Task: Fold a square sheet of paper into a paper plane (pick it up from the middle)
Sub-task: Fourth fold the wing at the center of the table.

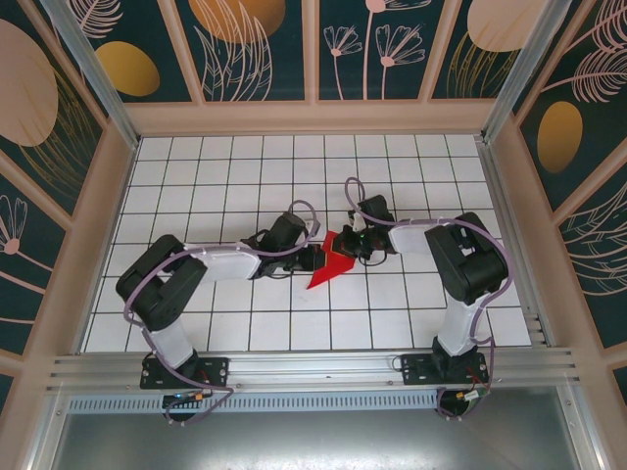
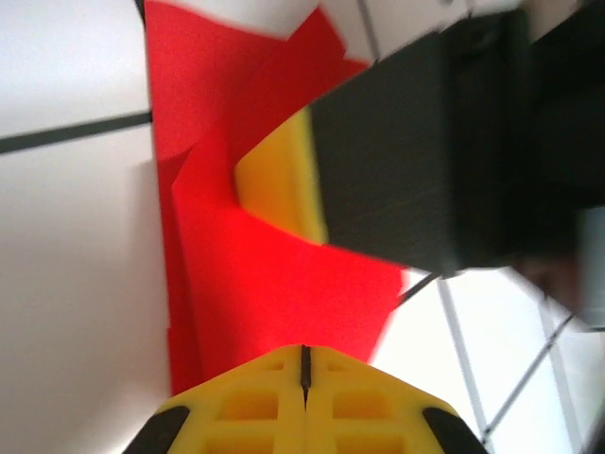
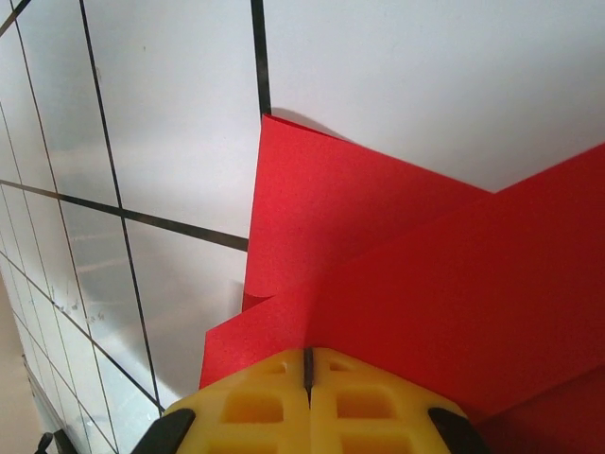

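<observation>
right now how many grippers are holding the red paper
1. The left gripper is shut above the red paper, not holding it. The right gripper is shut on the paper, facing the left one.

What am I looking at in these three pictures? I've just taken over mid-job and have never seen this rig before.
Two robot arms are bolted at the near edge of a white gridded table. The wide picture looks down from above and behind them, with the left arm on the left and the right arm on the right. The other two pictures come from a camera on each wrist, so the yellow fingers at the bottom belong to that arm's own tool. Between the tools is a partly folded red paper. The left tool is shut above it, not holding it, and the right tool is shut on part of it. In the left wrist picture, the black block with a yellow pad is the right tool seen close up.
</observation>
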`<action>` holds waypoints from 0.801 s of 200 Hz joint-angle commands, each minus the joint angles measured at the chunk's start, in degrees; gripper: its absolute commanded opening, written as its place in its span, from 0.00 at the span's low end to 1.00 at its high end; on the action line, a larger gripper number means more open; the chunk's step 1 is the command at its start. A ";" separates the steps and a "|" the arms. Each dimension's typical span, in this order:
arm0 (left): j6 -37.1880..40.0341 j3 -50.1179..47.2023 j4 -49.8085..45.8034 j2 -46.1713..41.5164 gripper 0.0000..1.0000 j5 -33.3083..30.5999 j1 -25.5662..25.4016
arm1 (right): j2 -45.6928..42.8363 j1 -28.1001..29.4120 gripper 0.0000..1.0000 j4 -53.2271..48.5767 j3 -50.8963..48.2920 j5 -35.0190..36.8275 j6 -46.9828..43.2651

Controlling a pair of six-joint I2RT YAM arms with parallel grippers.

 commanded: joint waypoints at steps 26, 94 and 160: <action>-11.28 -0.57 4.13 -2.87 0.08 1.59 -0.50 | 5.52 0.22 0.00 -9.55 -1.22 11.05 1.01; -14.78 -1.52 5.38 3.37 0.07 3.14 -2.24 | 6.24 0.27 0.00 -9.79 -1.32 11.16 1.92; -15.60 -4.28 4.40 4.42 0.06 0.59 -2.26 | 6.68 0.31 0.00 -10.14 -1.57 11.80 2.09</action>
